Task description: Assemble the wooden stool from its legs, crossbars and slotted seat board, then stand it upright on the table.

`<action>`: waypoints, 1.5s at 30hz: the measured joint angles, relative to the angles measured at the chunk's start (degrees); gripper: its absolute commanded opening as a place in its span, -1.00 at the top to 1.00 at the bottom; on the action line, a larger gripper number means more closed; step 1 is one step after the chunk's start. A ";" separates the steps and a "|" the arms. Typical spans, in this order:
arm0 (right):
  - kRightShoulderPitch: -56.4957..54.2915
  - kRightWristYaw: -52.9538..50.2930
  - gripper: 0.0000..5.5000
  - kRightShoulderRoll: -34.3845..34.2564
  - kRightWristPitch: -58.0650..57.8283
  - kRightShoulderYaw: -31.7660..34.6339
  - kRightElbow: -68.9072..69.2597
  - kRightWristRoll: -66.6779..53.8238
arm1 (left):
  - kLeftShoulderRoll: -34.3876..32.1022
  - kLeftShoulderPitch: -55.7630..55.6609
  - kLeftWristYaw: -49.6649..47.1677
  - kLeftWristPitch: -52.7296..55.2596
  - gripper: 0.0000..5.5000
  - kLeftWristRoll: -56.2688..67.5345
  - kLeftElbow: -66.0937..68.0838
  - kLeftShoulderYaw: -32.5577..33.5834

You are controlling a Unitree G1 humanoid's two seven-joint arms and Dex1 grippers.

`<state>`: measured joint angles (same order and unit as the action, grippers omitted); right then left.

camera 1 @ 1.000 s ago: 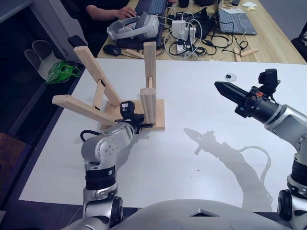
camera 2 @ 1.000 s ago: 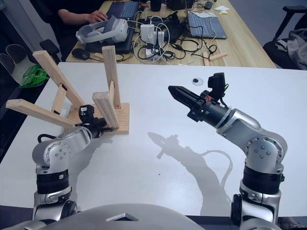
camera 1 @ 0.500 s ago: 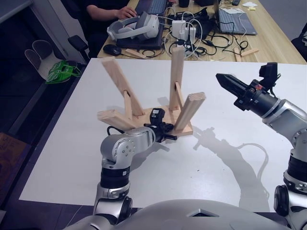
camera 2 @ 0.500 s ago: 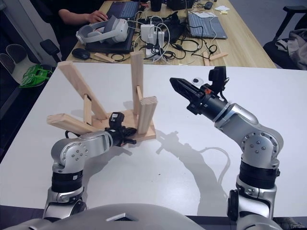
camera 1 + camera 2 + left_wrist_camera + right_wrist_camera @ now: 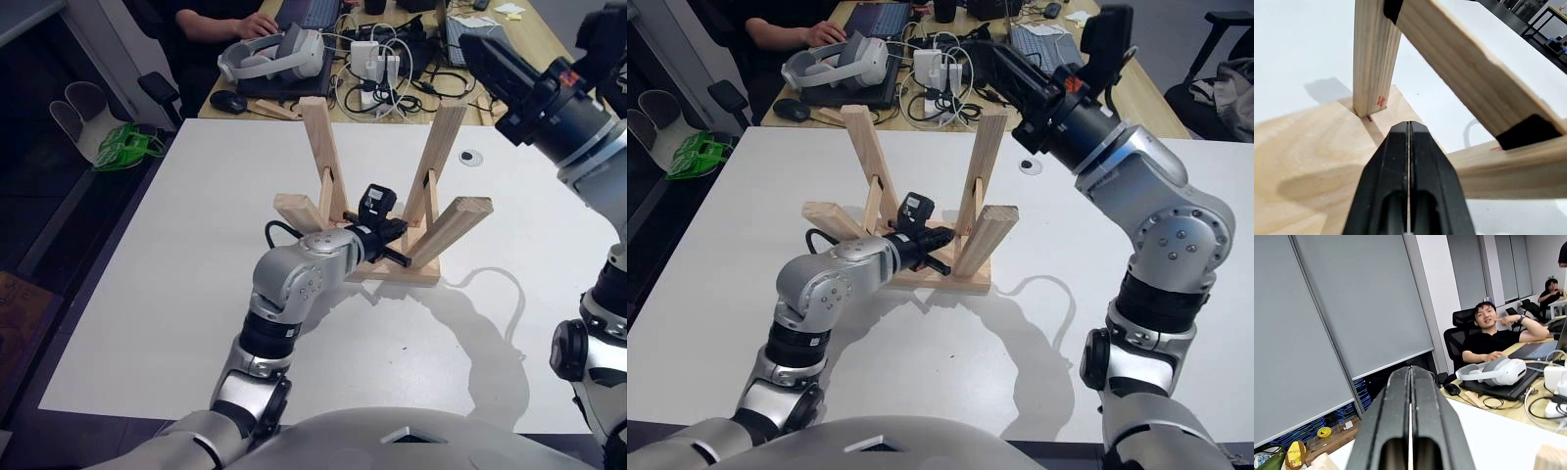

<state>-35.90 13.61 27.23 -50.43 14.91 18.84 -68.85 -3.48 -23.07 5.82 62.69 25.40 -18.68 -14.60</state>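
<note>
The stool (image 5: 323, 162) sits upside down mid-table, seat board (image 5: 421, 275) flat, legs up. Left gripper (image 5: 400, 258) is pinched closed and empty among the legs, near a small unreadable red mark (image 5: 1380, 102). Right gripper (image 5: 477, 47) is closed too, held high.

Seat board (image 5: 416, 275): mostly hidden behind left forearm and legs, front strip exposed. Left gripper (image 5: 400, 258): tip buried among legs in head views; contact with board not tellable there. Left wrist view: upright leg (image 5: 1374, 54) and slanting leg (image 5: 1464, 68) cut by top edge, third leg (image 5: 1513, 171) by right edge. Small round item (image 5: 471, 157) on table (image 5: 147, 294): too small to identify, possibly cap. Right wrist view: wood end (image 5: 1552, 458) cropped at corner; which leg unclear.
</note>
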 measured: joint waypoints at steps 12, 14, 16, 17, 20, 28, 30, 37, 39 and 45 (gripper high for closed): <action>-5.00 1.50 1.00 3.68 -2.39 -4.37 8.54 -2.37 | 4.44 3.01 -6.66 -13.93 0.99 -6.16 -0.33 8.78; -7.03 1.48 1.00 3.66 -2.41 -5.34 9.18 -2.42 | 5.80 3.00 -8.23 -16.82 0.99 -6.94 1.19 11.10; -7.12 1.81 1.00 3.82 -2.74 -6.00 10.02 -3.37 | 6.54 3.00 -9.25 -18.43 0.99 -7.34 1.78 12.66; -5.41 2.40 1.00 4.42 -3.56 -6.83 10.69 -4.11 | 7.06 2.98 -10.05 -19.28 0.99 -7.53 1.83 13.46; 6.09 8.47 1.00 9.16 -5.53 -11.52 12.61 -0.07 | 8.18 3.44 -11.60 -19.91 0.99 -8.04 2.13 14.69; 15.71 18.67 1.00 14.43 -0.32 -23.45 9.28 20.11 | 8.84 3.48 -11.62 -20.82 0.99 -8.22 4.28 14.25; 14.56 18.11 1.00 10.95 1.10 -21.89 8.62 20.12 | 8.79 3.48 -10.56 -20.86 0.99 -8.19 4.28 12.77; -3.98 12.14 1.00 2.75 0.74 -11.21 6.11 10.41 | 8.38 3.71 -7.93 -20.55 0.99 -9.69 7.04 8.52; -7.31 12.20 1.00 2.43 -1.30 -10.19 5.55 5.68 | 8.39 3.73 -8.32 -20.55 0.99 -9.92 7.74 9.37; -8.52 16.45 1.00 2.74 -7.30 -12.85 7.20 -3.60 | 8.49 3.65 -9.00 -20.32 0.99 -10.24 8.59 10.28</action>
<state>-44.42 30.05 29.97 -57.74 2.06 26.05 -72.45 5.01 -19.41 -3.18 42.37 15.15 -10.10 -4.32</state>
